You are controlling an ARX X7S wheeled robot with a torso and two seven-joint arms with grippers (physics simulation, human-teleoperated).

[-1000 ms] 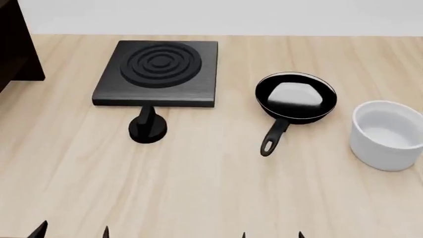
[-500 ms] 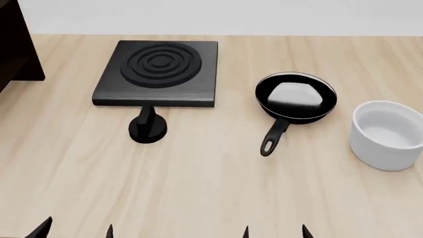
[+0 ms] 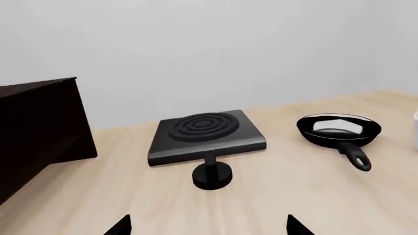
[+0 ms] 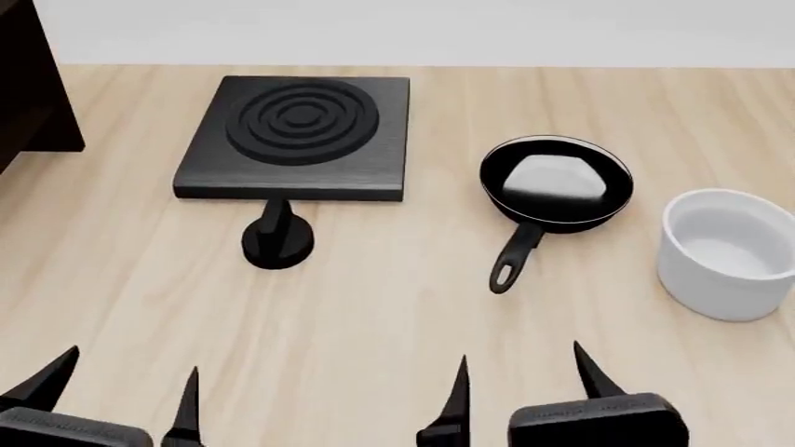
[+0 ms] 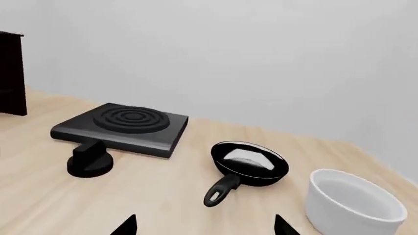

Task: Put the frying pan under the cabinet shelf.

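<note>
Frying pan [image 4: 557, 182] upright on table [image 4: 372, 326], white bowl [image 4: 727, 251] beside

Cabinet shelf [image 4: 32, 84] and both pincer bodies, cropped by the head view's edges.

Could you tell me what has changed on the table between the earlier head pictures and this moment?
Both grippers have come forward into the head view: the left gripper and right gripper now show much more than their tips, both open and holding nothing. The frying pan, stove plate, black knob, white bowl and cabinet shelf stayed where they were.
</note>
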